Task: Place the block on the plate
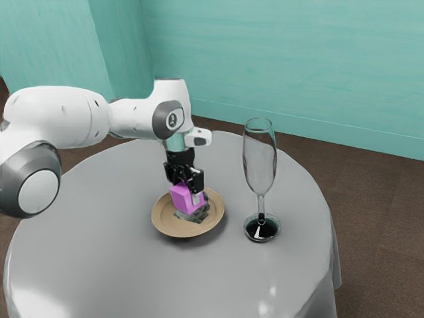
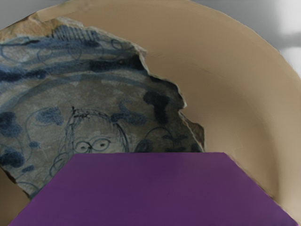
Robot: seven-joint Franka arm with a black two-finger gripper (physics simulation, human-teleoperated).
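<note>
Teal walls [image 1: 278,59] stand behind me, and a brown floor [image 1: 377,212] spreads below them. On that floor is the round table I work at, draped in a smooth grey cloth [image 1: 119,265] that hangs in folds at the exterior view's right. My white arm [image 1: 63,116] comes in from the exterior view's left, over the table, and ends in my hand, which points down above the plate. A tall, clear flute glass [image 1: 259,156] stands upright on the cloth, toward the exterior view's right from the plate and apart from it; its foot looks dark. The tan, round plate [image 1: 165,222] lies on the cloth under my hand, with a raised rim. My black gripper [image 1: 188,196] is over the plate, its fingers clamped on the block, one pale fingertip showing against a side of it. On the plate lies a flat, jagged shard [image 1: 199,213], grey with blue markings; in the wrist view I make out curls, blots and a drawn face with round eyes. The block [image 1: 182,197], pink in the exterior view and deep purple in the wrist view, is between my fingers, over the shard and the plate. I cannot tell whether its underside touches the shard.
</note>
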